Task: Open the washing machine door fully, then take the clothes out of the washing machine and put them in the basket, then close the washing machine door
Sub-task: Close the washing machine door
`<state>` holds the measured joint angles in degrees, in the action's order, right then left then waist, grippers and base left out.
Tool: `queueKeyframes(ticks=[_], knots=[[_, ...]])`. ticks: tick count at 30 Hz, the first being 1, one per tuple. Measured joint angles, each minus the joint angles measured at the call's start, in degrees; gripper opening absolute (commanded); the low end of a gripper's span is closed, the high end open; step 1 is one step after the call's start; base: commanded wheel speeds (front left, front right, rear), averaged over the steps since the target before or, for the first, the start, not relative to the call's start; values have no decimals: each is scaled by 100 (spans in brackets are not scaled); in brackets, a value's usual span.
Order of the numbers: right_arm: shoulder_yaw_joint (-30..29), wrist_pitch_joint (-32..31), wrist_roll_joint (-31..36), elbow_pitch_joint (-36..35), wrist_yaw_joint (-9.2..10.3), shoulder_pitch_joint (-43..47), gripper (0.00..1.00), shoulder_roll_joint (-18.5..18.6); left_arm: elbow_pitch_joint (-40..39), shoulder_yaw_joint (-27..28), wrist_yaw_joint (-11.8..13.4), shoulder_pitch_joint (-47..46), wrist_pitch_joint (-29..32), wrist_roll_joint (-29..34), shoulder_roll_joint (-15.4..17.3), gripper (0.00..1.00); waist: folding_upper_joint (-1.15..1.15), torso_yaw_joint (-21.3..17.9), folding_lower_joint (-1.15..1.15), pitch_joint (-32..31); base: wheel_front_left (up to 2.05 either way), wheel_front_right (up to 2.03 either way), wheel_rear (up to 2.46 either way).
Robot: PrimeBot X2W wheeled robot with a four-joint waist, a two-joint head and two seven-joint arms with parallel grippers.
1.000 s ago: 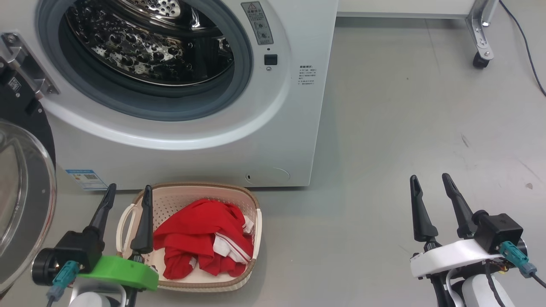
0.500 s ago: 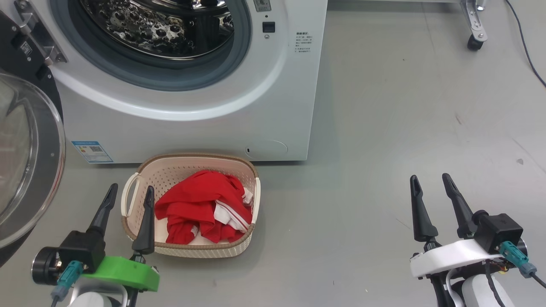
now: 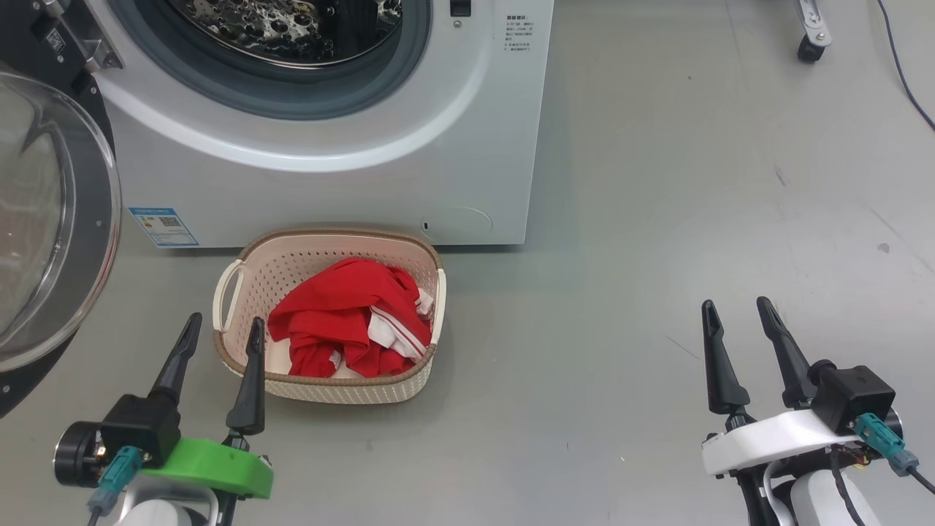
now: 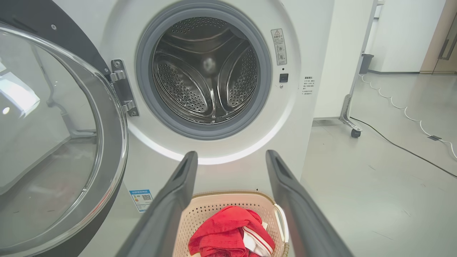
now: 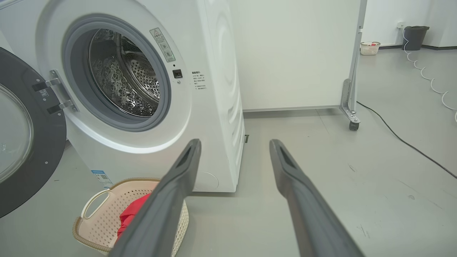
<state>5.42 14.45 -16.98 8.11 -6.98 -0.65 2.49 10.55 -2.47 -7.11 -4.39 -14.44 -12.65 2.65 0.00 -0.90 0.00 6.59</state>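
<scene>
The white washing machine [image 3: 350, 175] stands with its door [image 3: 51, 219] swung wide to the left on its hinge; the steel drum [image 4: 207, 71] looks bare inside. Red and white clothes [image 3: 350, 321] lie heaped in the cream basket [image 3: 241, 281] on the floor before the machine. My left gripper [image 3: 223, 325] hangs open just in front of the basket's near left corner, holding nothing. Far to the right, over bare floor, my right gripper [image 3: 734, 307] is open too. The left wrist view shows the door [image 4: 53, 135], the basket [image 4: 203, 210] and the clothes [image 4: 228, 235].
Grey floor spreads to the right of the machine. A wheeled metal leg [image 3: 807, 29] of a white partition stands at the far right, with a dark cable [image 3: 906, 73] trailing past it. A small basket [image 5: 369, 48] and a grey bin [image 5: 414, 37] sit far off.
The head camera has tilted down or drawn back: machine and basket slide up the picture. Both grippers keep their places in the view and stay open.
</scene>
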Motion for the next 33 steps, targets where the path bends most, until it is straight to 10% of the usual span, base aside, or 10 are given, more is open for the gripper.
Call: queueKeyframes(ticks=[33], knots=[[1,0,0,66,-1,-9,100,-1,-23,8,-1,-1,0,108,-11,100,0,5,0,-40,-10,10,0]])
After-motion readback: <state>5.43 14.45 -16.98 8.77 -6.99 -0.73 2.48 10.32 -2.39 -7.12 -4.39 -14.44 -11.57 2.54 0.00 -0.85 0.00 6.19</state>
